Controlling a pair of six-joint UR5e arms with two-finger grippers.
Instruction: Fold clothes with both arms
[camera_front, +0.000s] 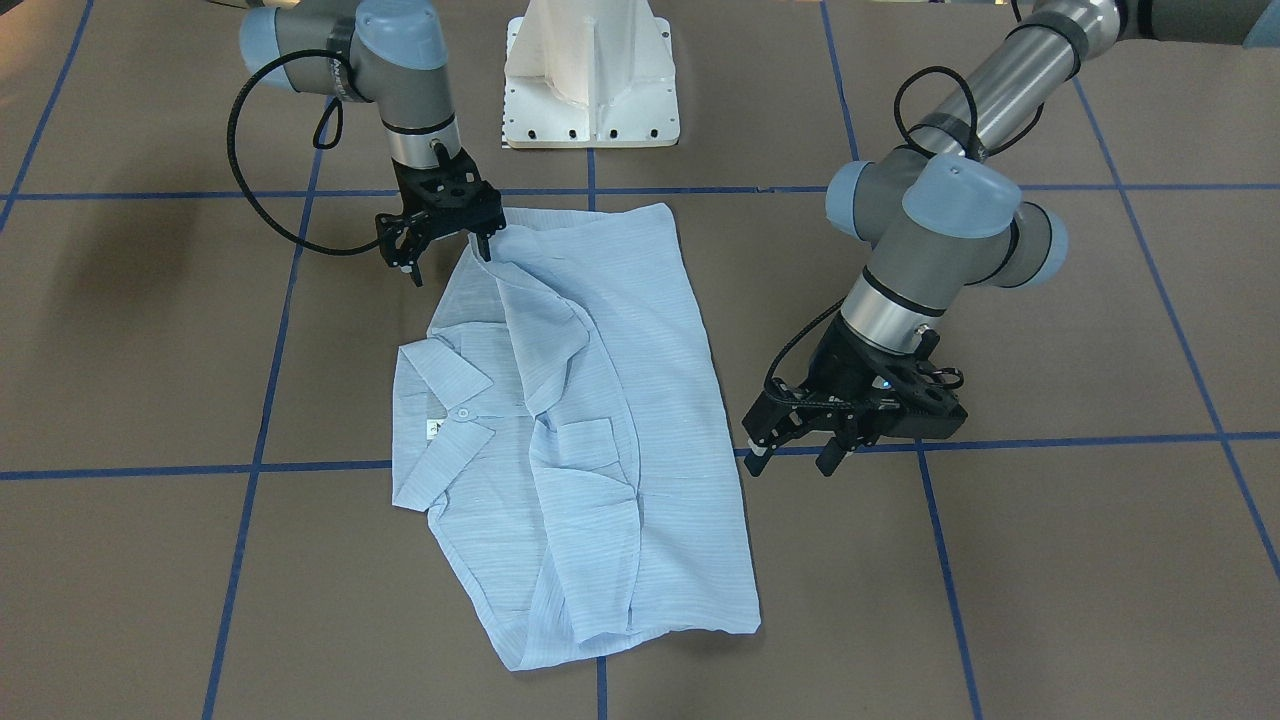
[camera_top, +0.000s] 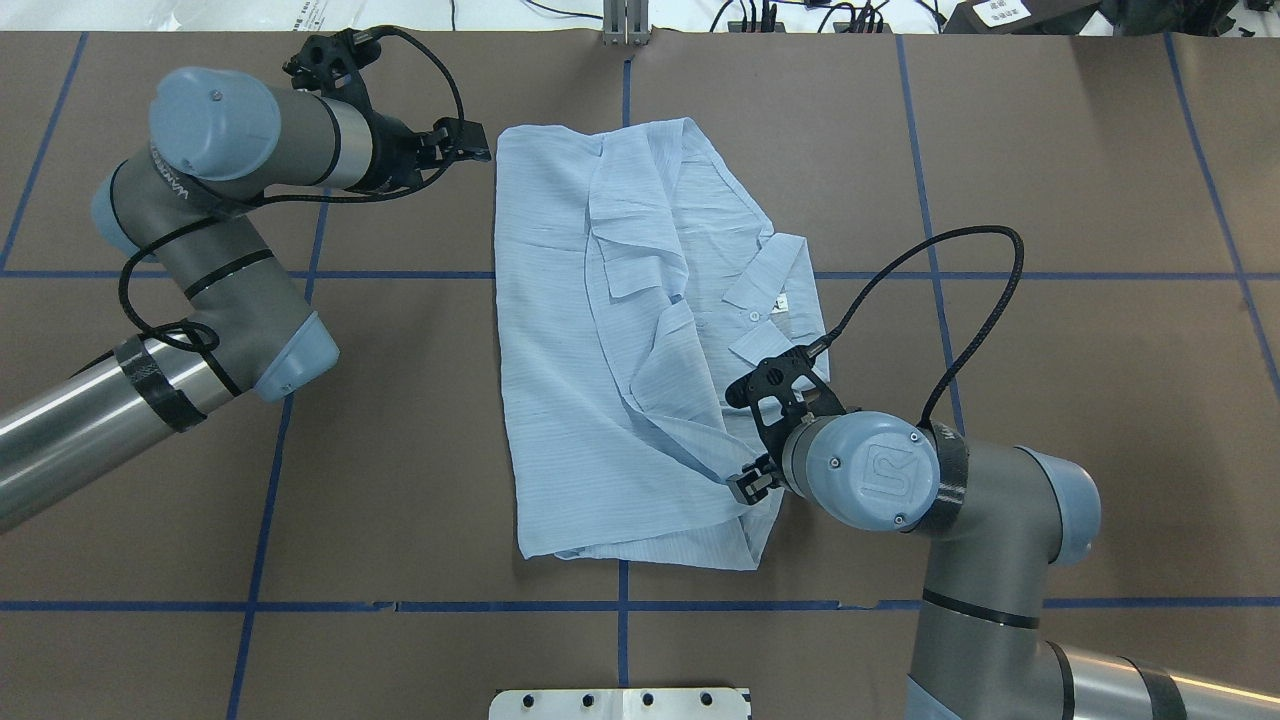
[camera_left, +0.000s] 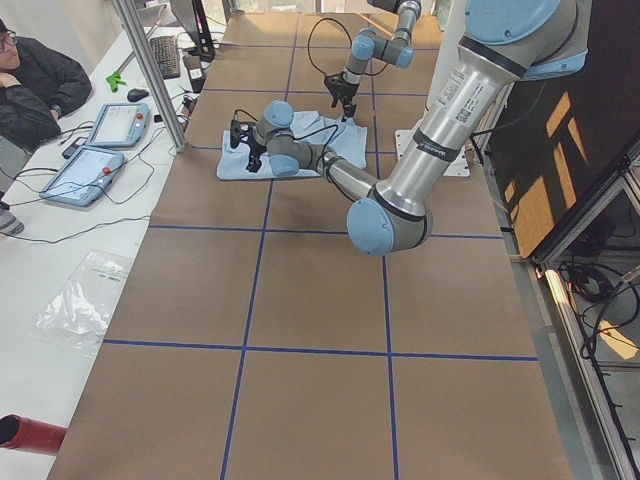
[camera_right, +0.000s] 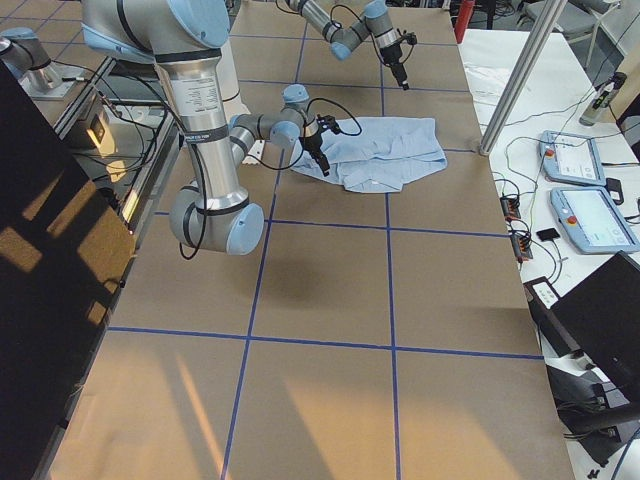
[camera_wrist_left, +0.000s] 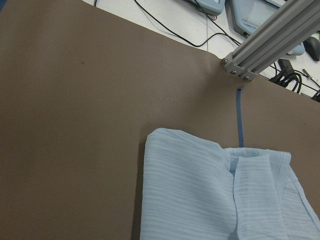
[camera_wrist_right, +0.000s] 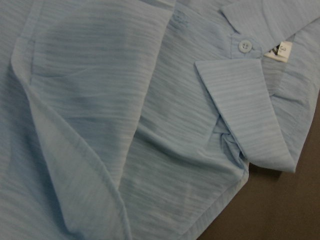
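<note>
The light blue striped shirt lies flat on the brown table, front up, with one sleeve folded across the chest and the collar toward the robot's right. My right gripper stands open at the shirt's near right corner, with one fingertip touching the cloth edge. The right wrist view is filled by the collar, a button and the label. My left gripper is open and empty, raised just off the shirt's far left corner. That corner also shows in the left wrist view.
The white pedestal base stands at the robot's side of the table. Blue tape lines grid the brown surface. An aluminium post rises at the far edge. Beyond it are teach pendants and a seated person.
</note>
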